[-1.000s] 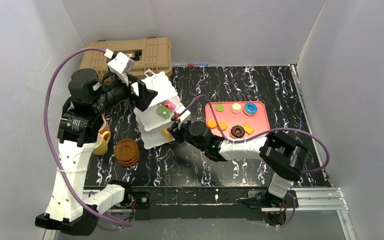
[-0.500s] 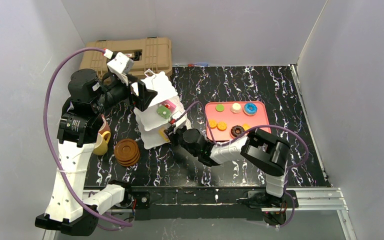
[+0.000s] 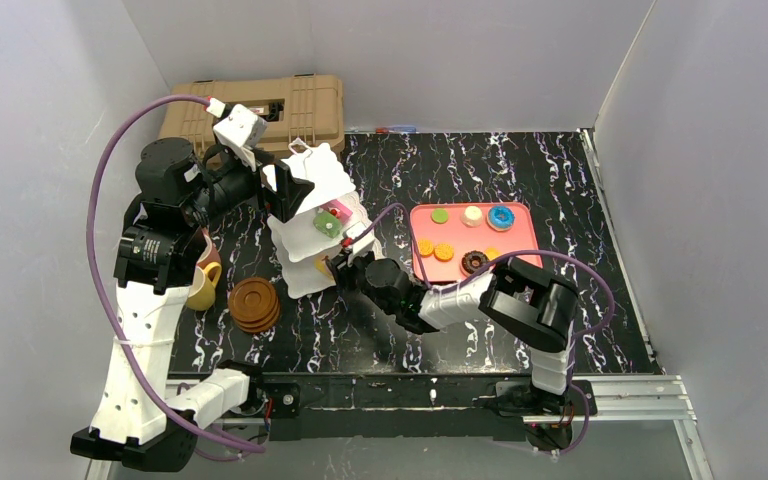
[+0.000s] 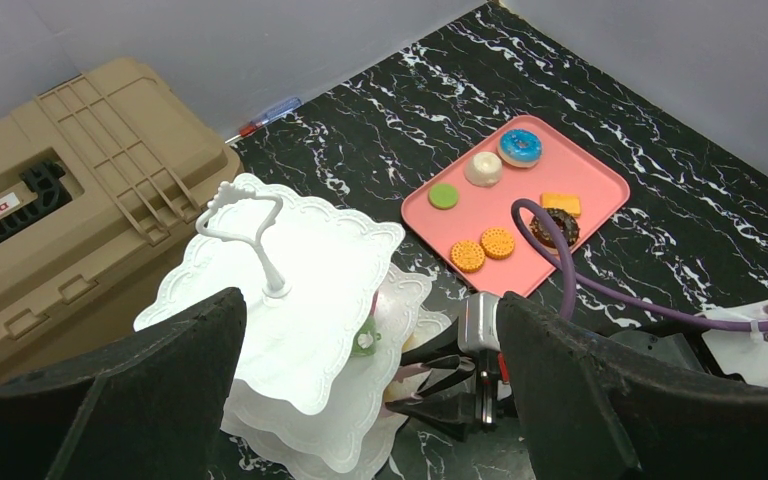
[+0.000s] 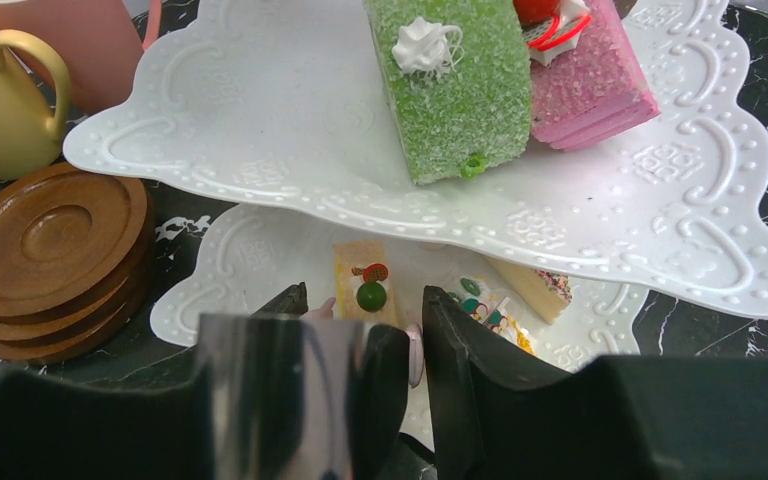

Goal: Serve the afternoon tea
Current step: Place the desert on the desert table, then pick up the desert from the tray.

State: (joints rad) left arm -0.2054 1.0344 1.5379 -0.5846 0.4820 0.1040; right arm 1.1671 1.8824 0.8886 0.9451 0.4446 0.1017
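Black marbled surface (image 3: 480,165) fills the grey-walled booth. On its left side we see the white stand (image 4: 310,270), upright, with a tan case (image 4: 60,180) behind it. Our left claw (image 4: 368,300) hangs over the top tier, its fingers spread wide on either side of the plate. Our right claw (image 5: 362,295) reaches in under the middle tier at the bottom plate. Its fingers are parted, and a yellow slice (image 5: 360,272) topped with green and red lies flat on that plate between the tips, not pinched. A green cake (image 5: 450,90) and a pink cake (image 5: 590,90) sit side by side on the middle tier. Left of the stand are stacked saucers (image 5: 45,250), with a yellow cup (image 5: 0,115) and a pink cup (image 5: 90,45) just beyond them. To the right, a pink tray (image 4: 600,185) carries a blue doughnut (image 4: 521,146), a brown doughnut (image 4: 563,230) and biscuits (image 4: 467,255).
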